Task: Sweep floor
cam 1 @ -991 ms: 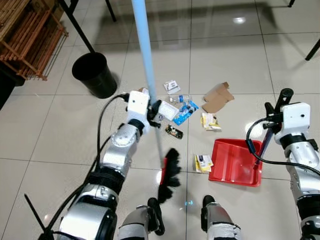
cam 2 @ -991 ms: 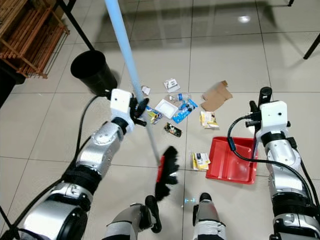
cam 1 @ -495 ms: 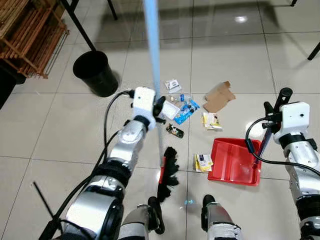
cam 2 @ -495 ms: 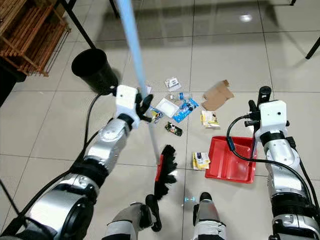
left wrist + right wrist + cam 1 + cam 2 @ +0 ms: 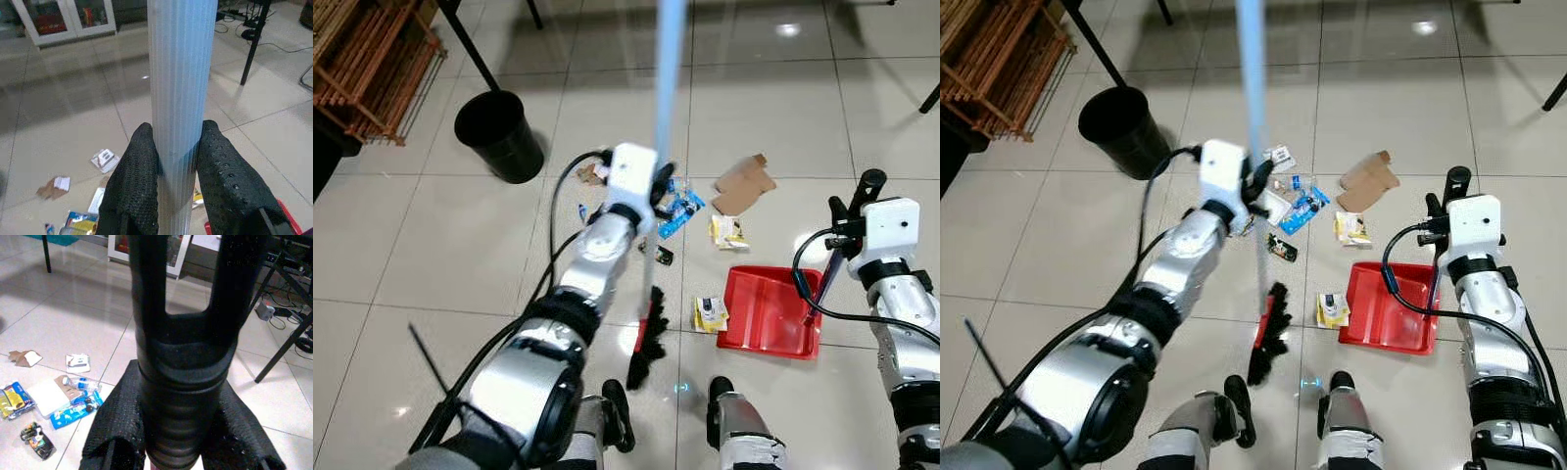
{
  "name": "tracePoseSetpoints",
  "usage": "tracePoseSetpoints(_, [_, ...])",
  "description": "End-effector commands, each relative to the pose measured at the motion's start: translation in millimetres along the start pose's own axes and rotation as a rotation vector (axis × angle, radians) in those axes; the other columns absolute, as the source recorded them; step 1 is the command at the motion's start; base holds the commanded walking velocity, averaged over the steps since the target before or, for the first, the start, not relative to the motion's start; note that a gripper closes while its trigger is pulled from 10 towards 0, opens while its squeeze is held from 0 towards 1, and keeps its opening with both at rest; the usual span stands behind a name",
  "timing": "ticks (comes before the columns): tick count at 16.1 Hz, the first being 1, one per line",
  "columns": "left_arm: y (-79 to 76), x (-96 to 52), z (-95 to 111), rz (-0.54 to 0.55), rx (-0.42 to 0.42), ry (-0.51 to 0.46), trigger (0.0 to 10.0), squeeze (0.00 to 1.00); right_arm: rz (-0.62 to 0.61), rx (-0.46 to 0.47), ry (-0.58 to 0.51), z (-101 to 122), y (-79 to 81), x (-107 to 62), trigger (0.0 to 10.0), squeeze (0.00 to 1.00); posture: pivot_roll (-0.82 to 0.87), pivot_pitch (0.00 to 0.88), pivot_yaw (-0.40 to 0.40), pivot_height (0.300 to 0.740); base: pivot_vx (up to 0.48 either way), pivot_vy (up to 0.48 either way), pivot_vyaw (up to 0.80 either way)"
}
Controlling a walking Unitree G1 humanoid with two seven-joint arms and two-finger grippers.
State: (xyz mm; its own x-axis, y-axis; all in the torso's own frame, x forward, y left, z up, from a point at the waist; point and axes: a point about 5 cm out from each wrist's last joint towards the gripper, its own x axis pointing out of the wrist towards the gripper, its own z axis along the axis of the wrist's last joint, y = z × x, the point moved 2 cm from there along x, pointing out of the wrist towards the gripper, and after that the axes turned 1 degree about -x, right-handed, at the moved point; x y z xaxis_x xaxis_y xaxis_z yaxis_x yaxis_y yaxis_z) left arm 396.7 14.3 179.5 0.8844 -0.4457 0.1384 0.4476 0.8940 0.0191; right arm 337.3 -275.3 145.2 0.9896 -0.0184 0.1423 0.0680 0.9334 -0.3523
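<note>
My left gripper (image 5: 654, 188) is shut on the light blue broom handle (image 5: 668, 78); its fingers (image 5: 134, 186) clamp the ribbed pole (image 5: 182, 98). The broom's black bristles (image 5: 646, 341) rest on the tiles just before my feet. A red dustpan (image 5: 766, 313) lies on the floor to the right, and my right gripper (image 5: 854, 208) is shut on its black handle (image 5: 181, 382). Litter lies ahead: torn cardboard (image 5: 742, 184), a blue packet (image 5: 679, 210), a yellow packet (image 5: 726, 232), a dark wrapper (image 5: 658, 257) and a small packet (image 5: 710, 312) at the dustpan's lip.
A black bin (image 5: 499, 135) stands on the tiles to the far left. A wooden rack (image 5: 372, 69) fills the top left corner, with a black table leg (image 5: 470, 44) beside it. Another dark leg (image 5: 928, 98) shows at the right edge.
My left gripper has swung right with the broom handle, so the pole now leans right instead of left. The bristles stay near my feet. The right arm and dustpan have not moved.
</note>
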Motion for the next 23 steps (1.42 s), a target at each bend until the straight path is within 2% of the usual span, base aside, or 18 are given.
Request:
tracePoseSetpoints(1, [-14.6, 10.3, 31, -0.029, 0.002, -0.134, 10.0, 0.00, 0.045, 0.035, 0.077, -19, 14.7, -8.2, 10.0, 0.00, -0.20, 0.325, 0.203, 0.740, 0.000, 0.000, 0.00])
tracePoseSetpoints(7, [-59.1, 24.6, 67, -0.136, -0.006, -0.230, 10.0, 0.00, 0.044, 0.035, 0.084, -20, 15.9, -9.4, 10.0, 0.00, -0.20, 0.321, 0.206, 0.740, 0.000, 0.000, 0.00])
tracePoseSetpoints(10, [-66.7, 25.9, 70, -0.154, -0.008, -0.234, 10.0, 0.00, 0.042, 0.036, 0.083, -20, 15.9, -9.0, 10.0, 0.00, -0.20, 0.318, 0.208, 0.740, 0.000, 0.000, 0.00])
tracePoseSetpoints(14, [-52.9, 23.3, 59, -0.110, -0.037, -0.204, 10.0, 0.00, 0.038, 0.036, 0.084, -20, 15.5, -9.4, 10.0, 0.00, -0.20, 0.312, 0.209, 0.740, 0.000, 0.000, 0.00])
tracePoseSetpoints(15, [-39.0, 22.6, 58, -0.070, -0.039, -0.202, 10.0, 0.00, 0.038, 0.037, 0.085, -20, 15.3, -9.0, 10.0, 0.00, -0.19, 0.310, 0.208, 0.740, 0.000, 0.000, 0.00])
tracePoseSetpoints(17, [-23.7, 20.6, 60, -0.035, -0.040, -0.217, 10.0, 0.00, 0.038, 0.040, 0.085, -20, 16.3, -7.1, 10.0, 0.00, -0.19, 0.304, 0.209, 0.740, 0.000, 0.000, 0.00])
tracePoseSetpoints(19, [-16.6, 17.5, 58, -0.016, -0.031, -0.220, 10.0, 0.00, 0.038, 0.041, 0.083, -19, 16.8, -5.7, 10.0, 0.00, -0.19, 0.302, 0.209, 0.740, 0.000, 0.000, 0.00])
tracePoseSetpoints(23, [-7.5, 6.8, 35, 0.008, -0.031, -0.180, 10.0, 0.00, 0.038, 0.043, 0.081, -19, 17.8, -6.1, 10.0, 0.00, -0.19, 0.306, 0.208, 0.740, 0.000, 0.000, 0.00])
